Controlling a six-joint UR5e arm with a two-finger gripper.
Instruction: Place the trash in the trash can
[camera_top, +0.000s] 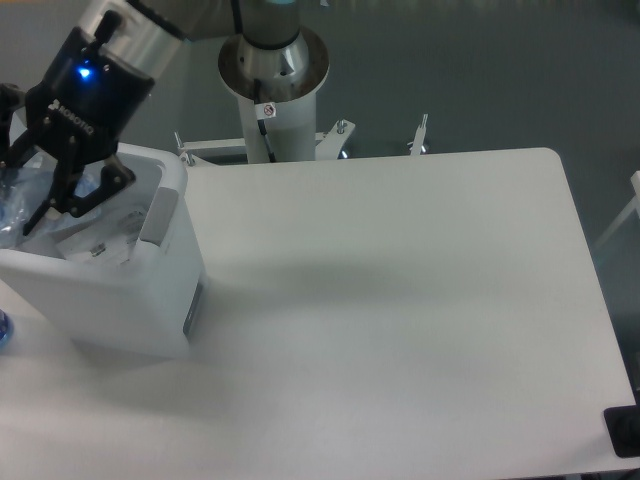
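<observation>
**Over the bin's open mouth, bottle in the jaws**

At the far left edge of the view, the gripper hangs above the open trash can, its black jaws closed around the clear plastic bottle, which looks blurred and partly cut off by the frame. Inside the bin lies a pale, crumpled plastic bag. A blue light glows on the gripper's body. The trash can stands on the white worktop, near its left side.
</observation>
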